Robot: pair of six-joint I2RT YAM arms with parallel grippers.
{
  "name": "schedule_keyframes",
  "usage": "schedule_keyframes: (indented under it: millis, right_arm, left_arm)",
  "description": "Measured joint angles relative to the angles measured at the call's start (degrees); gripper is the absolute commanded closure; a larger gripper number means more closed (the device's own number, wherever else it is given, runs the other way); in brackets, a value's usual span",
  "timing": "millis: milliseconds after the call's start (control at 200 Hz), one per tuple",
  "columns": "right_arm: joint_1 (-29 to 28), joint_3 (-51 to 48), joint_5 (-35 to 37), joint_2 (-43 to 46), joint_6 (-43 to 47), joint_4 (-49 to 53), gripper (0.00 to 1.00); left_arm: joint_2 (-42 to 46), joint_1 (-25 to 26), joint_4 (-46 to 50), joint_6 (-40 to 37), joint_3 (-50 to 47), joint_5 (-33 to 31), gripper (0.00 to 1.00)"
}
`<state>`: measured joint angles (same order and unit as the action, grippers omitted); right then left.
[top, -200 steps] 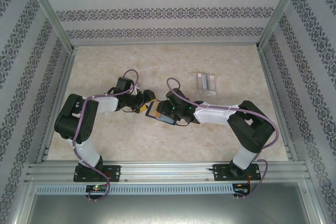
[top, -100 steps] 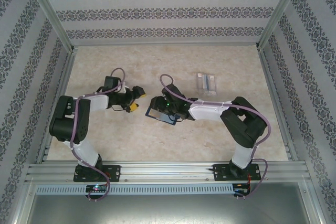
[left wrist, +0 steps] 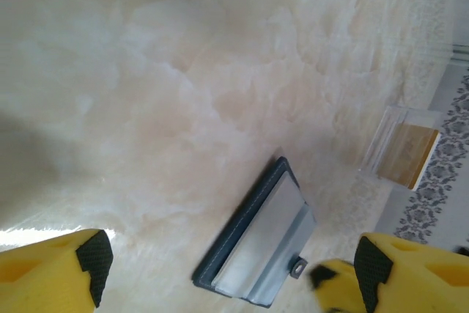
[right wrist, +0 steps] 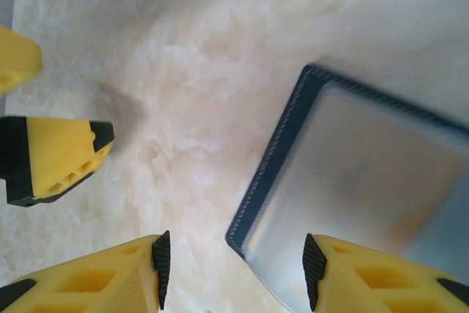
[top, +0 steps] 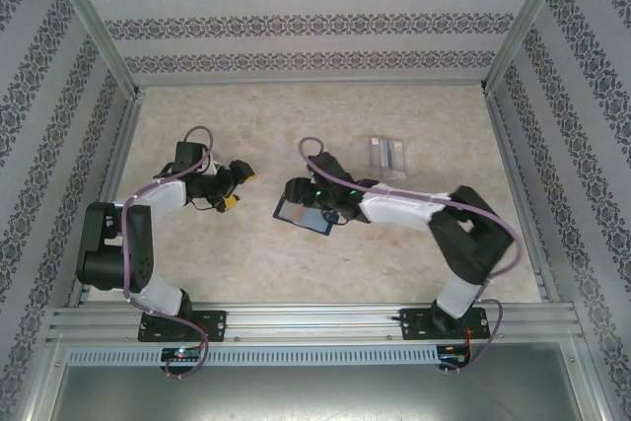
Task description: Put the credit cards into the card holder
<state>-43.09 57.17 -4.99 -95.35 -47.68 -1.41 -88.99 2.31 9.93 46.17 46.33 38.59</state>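
Left tool (left wrist: 231, 265) and right tool (right wrist: 233, 263) stand open over pale marbled table (top: 296, 115), patterned walls (top: 296, 22) around.

The top external camera looks down from above and behind the arm bases over the whole desk (top: 296, 263). The left wrist camera looks down at the desk past the left end effector (left wrist: 231, 280). The right wrist camera sits closer and looks down past the right end effector (right wrist: 234, 269); all three views share the card holder (top: 304, 212).
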Motion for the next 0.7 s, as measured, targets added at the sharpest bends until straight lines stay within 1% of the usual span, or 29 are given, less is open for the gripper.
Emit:
schedule_keyframes:
  millis: [45,135,195,250,355,380,405,430,560,699]
  right_arm:
    - [1.81,0.0,1.81,3.56,2.03,2.01,0.43]
    - [5.6,0.09,7.89,10.32,7.32,6.54,0.4]
    - [7.98,0.61,11.89,12.79,10.62,9.88,0.39]
    - [10.25,2.03,15.54,13.25,13.33,13.62,0.38]
    - [14.86,5.86,20.81,11.3,18.18,20.92,0.33]
    - [15.74,6.71,21.62,10.56,19.26,22.18,0.25]
    - [16.61,7.61,22.47,9.6,20.15,23.37,0.22]
    - [17.35,8.22,23.3,8.85,21.29,24.24,0.18]
    - [19.15,10.97,26.14,3.43,25.68,28.41,0.18]
    - [21.03,13.29,26.47,-2.54,27.96,30.88,0.2]
  left_arm:
    - [0.52,1.66,1.66,-0.9,0.92,-1.53,0.12]
    - [1.36,5.81,4.24,-2.49,3.34,-4.76,0.12]
    - [1.62,8.24,5.49,-3.34,4.85,-6.47,0.12]
    - [1.62,10.43,6.69,-4.11,6.1,-8.41,0.12]
    - [1.62,13.6,8.0,-5.27,6.91,-11.19,0.12]
    - [1.6,14.16,8.33,-5.38,6.91,-11.74,0.12]
    - [1.53,14.62,8.76,-5.49,6.91,-12.09,0.12]
    - [1.51,14.88,9.05,-5.53,6.91,-12.24,0.12]
    - [1.4,15.26,10.14,-5.68,6.91,-13.73,0.12]
    - [1.4,15.41,10.27,-5.68,6.88,-14.47,0.11]
